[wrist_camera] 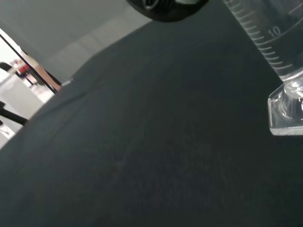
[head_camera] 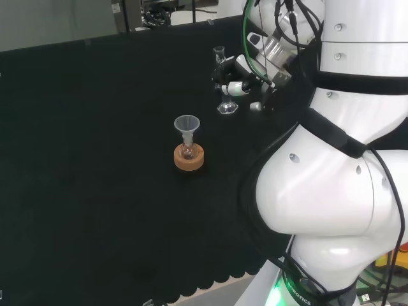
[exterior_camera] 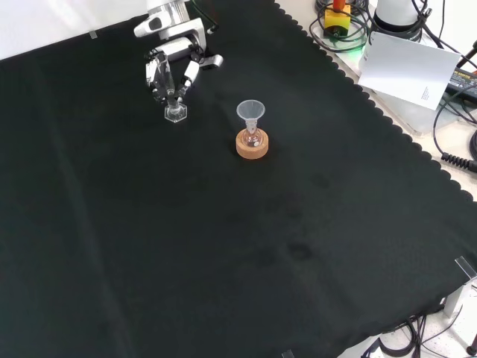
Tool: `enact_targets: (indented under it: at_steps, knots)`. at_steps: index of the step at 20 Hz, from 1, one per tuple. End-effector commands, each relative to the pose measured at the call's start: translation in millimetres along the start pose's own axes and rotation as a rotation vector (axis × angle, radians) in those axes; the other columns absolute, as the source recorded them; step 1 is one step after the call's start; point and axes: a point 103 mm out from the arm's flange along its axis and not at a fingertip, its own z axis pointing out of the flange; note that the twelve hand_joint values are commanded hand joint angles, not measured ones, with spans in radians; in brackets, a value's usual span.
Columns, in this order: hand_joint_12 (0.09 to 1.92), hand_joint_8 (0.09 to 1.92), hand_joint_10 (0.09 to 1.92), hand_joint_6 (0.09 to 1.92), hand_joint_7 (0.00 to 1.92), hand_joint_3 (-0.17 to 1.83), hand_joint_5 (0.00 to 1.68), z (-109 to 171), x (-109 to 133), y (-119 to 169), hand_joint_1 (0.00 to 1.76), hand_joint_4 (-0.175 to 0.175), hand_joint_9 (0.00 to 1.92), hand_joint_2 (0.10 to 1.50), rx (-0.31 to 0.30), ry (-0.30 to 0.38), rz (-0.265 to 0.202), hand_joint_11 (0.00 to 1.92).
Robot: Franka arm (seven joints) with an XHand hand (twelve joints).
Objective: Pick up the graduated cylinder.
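In the head view I see the hand (head_camera: 239,80) at the far side of the worktop (head_camera: 95,159), just left of the arm's white links (head_camera: 331,159). Its fingers (head_camera: 231,87) are curled around the graduated cylinder (head_camera: 222,80), which is held slightly tilted with its hexagonal foot off the cloth. I judge that the hand takes the tube at mid height so that the cylinder will not tip when it is lifted. Nearer to me a small flask (head_camera: 187,152) sits in a cork ring (head_camera: 189,158) with a clear funnel (head_camera: 187,125) in its neck; the ring is there to keep the round flask from rolling. This group stands well apart from the cylinder.

In the front view the hand (exterior_camera: 173,71) comes in from the top and its fingers (exterior_camera: 188,74) close on the cylinder (exterior_camera: 176,104) from both sides. The foot looks to be off the cloth, so the lift has, I think, begun. The flask (exterior_camera: 253,137) with the funnel (exterior_camera: 251,112) and the cork ring (exterior_camera: 252,145) stands to the right. I cannot tell if the flask holds any liquid.

In the wrist view the cylinder (wrist_camera: 279,56) is very close: I see its printed scale and the clear foot held above the black cloth. No liquid is visible in the part of the tube that shows.
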Motion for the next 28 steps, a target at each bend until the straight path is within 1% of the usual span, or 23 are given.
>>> enact_targets:
  at_steps: [1,6,10,12,15,18,20,24,28]
  knots:
    - [0.84,0.75,0.10,0.77,1.15,0.00,1.12,-22.8,14.3,-14.9,1.28,-0.175,1.45,1.05,0.058,-0.122,0.005,1.18]
    - [0.83,0.75,0.09,0.77,1.16,0.00,1.12,-39.1,33.2,-32.1,1.29,-0.175,1.45,1.05,0.122,-0.189,0.009,1.18]
    - [0.83,0.75,0.09,0.77,1.16,0.00,1.12,-49.5,44.3,-51.0,1.29,-0.175,1.46,1.05,0.169,-0.235,0.017,1.18]
    - [0.83,0.75,0.09,0.77,1.16,0.00,1.12,-52.6,48.1,-60.1,1.29,-0.175,1.46,1.05,0.194,-0.255,0.025,1.18]
    - [0.83,0.75,0.09,0.77,1.16,0.00,1.12,-55.5,55.6,-73.7,1.29,-0.175,1.46,1.04,0.212,-0.278,0.035,1.18]
    - [0.83,0.75,0.09,0.77,1.16,0.00,1.12,-56.5,65.3,-86.7,1.29,-0.175,1.46,1.04,0.247,-0.306,0.037,1.18]
    - [0.83,0.75,0.09,0.77,1.16,0.00,1.12,-56.0,69.8,-93.6,1.29,-0.175,1.46,1.04,0.267,-0.312,0.038,1.18]
    - [0.83,0.75,0.09,0.77,1.16,0.00,1.12,-57.5,77.8,-105.6,1.29,-0.175,1.46,1.04,0.313,-0.340,0.027,1.18]
    - [0.82,0.75,0.09,0.77,1.15,0.00,1.12,-58.4,87.8,-119.5,1.29,-0.175,1.46,1.05,0.372,-0.391,0.005,1.18]
